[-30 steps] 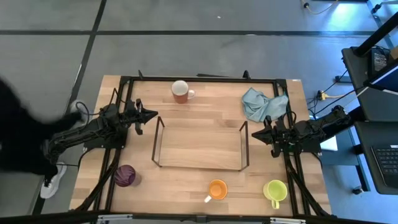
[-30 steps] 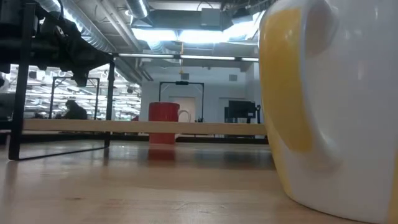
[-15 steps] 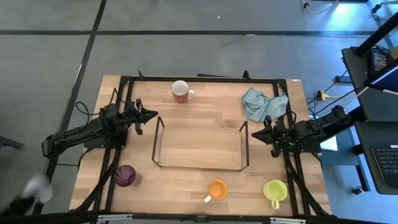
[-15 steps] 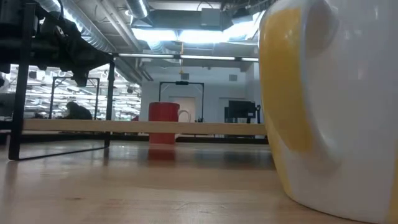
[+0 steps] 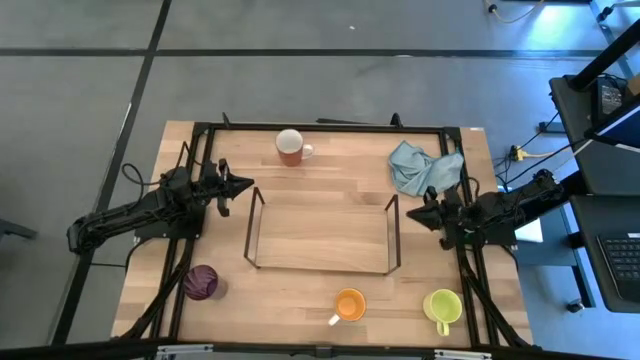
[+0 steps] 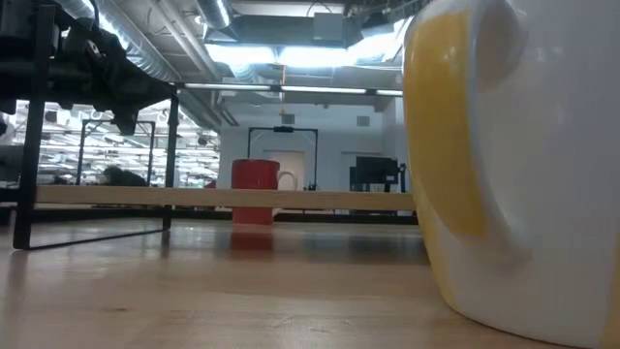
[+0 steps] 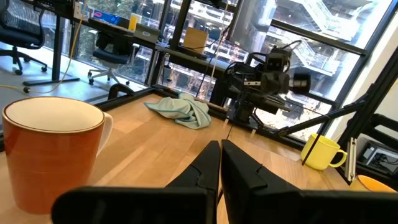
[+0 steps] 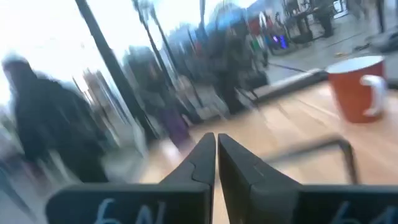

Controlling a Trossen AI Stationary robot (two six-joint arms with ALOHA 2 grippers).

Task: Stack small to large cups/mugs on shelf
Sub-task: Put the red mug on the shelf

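High view: left gripper [image 5: 246, 186] and right gripper [image 5: 411, 212] flank the shelf [image 5: 320, 235]

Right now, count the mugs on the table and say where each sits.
4: brown-orange mug at the far edge, dark purple cup near-left, orange mug near-centre, yellow-green mug near-right. None appears hidden.

Brown-orange mug [image 7: 53, 152] beside closed left gripper [image 7: 220, 163], blue cloth [image 7: 179, 110] beyond

Wooden worktop [image 5: 320, 290] bearing a black wire shelf [image 5: 320, 236] at centre, brown-orange mug [image 5: 291, 147], light blue cloth [image 5: 422, 166], purple cup [image 5: 201, 282], orange mug [image 5: 350, 304] and yellow-green mug [image 5: 442, 307].
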